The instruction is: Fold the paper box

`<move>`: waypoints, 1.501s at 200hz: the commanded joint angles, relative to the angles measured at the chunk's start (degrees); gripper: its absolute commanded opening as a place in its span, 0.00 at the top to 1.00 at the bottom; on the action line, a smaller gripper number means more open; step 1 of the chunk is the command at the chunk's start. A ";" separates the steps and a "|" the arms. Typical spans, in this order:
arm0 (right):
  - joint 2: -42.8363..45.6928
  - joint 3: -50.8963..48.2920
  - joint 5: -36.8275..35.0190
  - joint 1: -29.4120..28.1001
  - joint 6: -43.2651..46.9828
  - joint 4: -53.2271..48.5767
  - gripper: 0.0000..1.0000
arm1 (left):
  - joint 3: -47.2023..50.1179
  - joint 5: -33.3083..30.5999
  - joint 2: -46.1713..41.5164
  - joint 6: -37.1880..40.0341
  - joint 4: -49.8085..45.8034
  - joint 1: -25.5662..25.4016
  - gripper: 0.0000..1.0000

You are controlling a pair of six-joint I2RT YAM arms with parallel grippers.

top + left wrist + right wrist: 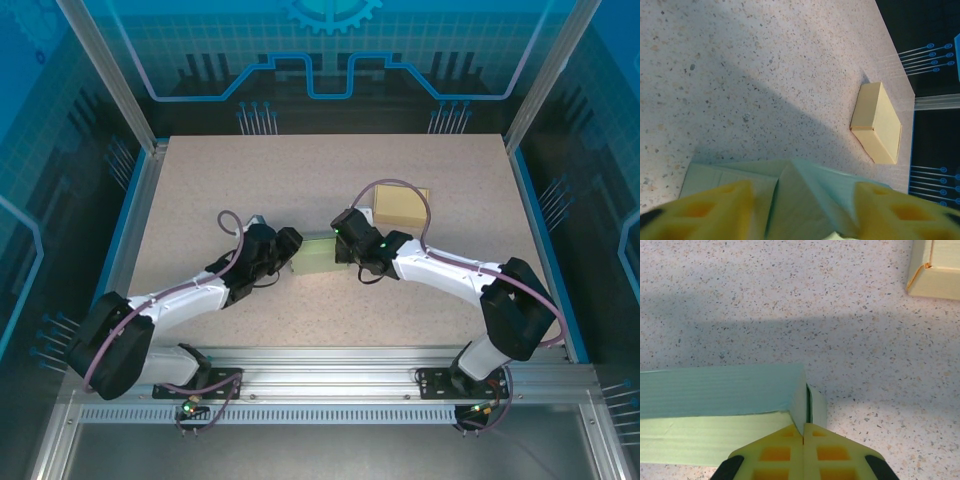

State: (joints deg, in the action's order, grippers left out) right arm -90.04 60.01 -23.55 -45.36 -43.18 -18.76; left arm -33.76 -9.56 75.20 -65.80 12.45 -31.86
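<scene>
The light green paper box (318, 255) lies mid-table between my two grippers. My left gripper (287, 250) is at its left end. In the left wrist view the yellow fingers (715, 210) stand apart on either side of a raised, tent-like fold of the paper box (805, 200), so the left gripper (802, 192) is open around that fold. My right gripper (345, 240) is at the box's right end. In the right wrist view the right gripper (804, 427) is shut, pinching the thin end wall of the paper box (720, 390) and an outer flap together.
A folded tan box (400, 205) sits on the speckled table behind my right arm; it is the tan box (877, 122) at the right of the left wrist view and the tan box (937, 270) at the top right corner of the right wrist view. Metal rails border the table.
</scene>
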 commanded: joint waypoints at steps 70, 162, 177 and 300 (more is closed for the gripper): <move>-2.42 -0.72 3.92 -0.89 -1.23 -2.49 1.00 | 0.44 2.08 -5.52 3.78 -5.82 5.04 0.21; -2.81 -0.46 4.11 -0.89 -1.38 -2.45 1.00 | 1.03 5.61 -2.65 3.49 -3.24 6.37 0.28; -2.94 -0.46 4.15 -0.95 -1.35 -2.43 1.00 | 2.37 5.62 -2.75 2.31 -2.69 6.37 0.32; -3.61 -0.40 5.10 -0.94 -1.57 -2.15 1.00 | 8.48 6.92 -1.49 -3.61 3.99 6.49 0.46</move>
State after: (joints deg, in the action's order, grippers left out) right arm -91.20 60.75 -21.85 -45.39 -43.57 -17.19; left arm -27.92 -3.57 71.92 -67.92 18.11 -25.76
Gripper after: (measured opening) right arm 0.058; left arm 0.556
